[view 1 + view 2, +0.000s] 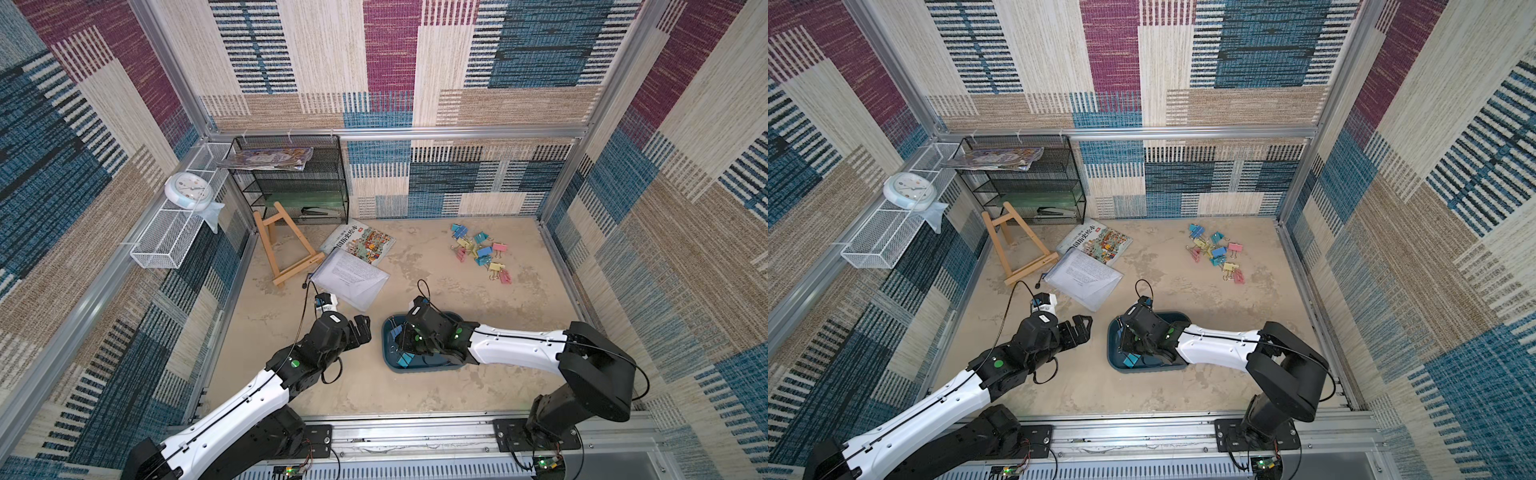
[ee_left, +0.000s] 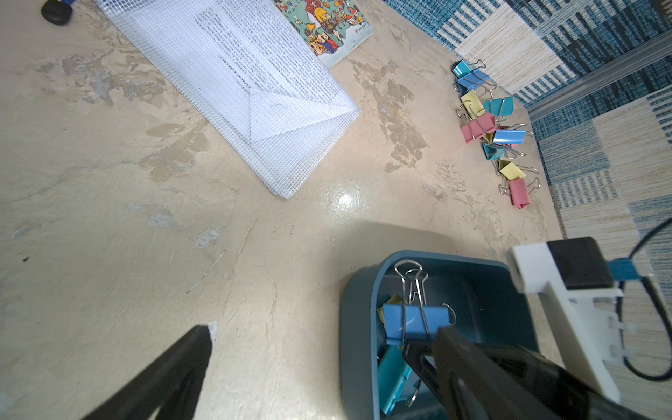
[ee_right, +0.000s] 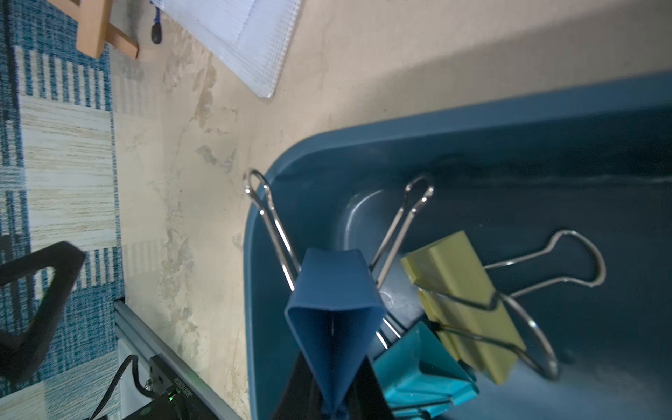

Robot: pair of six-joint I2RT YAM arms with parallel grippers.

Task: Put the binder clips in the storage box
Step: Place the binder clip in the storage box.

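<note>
Tabletop [image 1: 436,395], right fingers [image 3: 296,396] pinching blue clip [image 3: 332,312] over storage box [image 3: 472,123]

binder clips [image 1: 482,251] behind storage box [image 1: 385,340], some inside

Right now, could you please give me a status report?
Right gripper shut on blue clip, over box. Left gripper open, empty. Clip pile on table; nothing blocking.

The right arm [image 1: 515,345] covers most of the storage box [image 1: 388,351] in both top views.
</note>
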